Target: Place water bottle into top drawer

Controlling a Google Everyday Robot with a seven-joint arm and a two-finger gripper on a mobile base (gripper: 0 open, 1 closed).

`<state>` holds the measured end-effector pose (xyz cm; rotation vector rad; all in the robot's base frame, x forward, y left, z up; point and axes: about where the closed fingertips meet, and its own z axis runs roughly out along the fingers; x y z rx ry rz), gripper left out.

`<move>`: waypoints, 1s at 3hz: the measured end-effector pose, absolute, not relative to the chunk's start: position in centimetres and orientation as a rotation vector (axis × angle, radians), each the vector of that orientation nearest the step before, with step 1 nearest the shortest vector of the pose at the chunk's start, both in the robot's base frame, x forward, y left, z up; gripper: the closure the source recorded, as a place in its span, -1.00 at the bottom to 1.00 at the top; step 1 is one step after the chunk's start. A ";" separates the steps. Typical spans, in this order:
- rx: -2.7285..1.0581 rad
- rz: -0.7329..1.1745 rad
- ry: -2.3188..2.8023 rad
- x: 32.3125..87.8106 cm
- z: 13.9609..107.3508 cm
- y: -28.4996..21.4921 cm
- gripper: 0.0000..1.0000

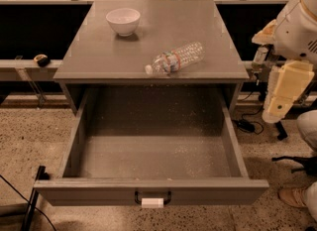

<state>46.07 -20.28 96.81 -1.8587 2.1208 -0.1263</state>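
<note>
The clear ribbed plastic water bottle (174,58), with a white cap and a red-and-blue label, lies on its side near the front edge of the flat grey cabinet top (99,56), well apart from the white bowl (123,21) at the back left. Below it, the wide grey top drawer (148,191) stands pulled out. The robot's gripper (260,59) hangs just off the cabinet's right edge, beside the cream arm (285,88); it is open.

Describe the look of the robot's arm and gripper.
The arm has rounded white shells. The gripper, at the right edge beside the cabinet, is a pale cream block tapering downward. Black cables lie on the floor below it.
</note>
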 end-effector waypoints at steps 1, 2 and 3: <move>-2.030 -0.032 1.960 48.3 94.1 -18.4 -1.00; -2.120 -0.046 1.864 48.6 93.7 -18.4 -1.00; -2.121 -0.072 1.844 49.5 93.9 -18.7 -1.00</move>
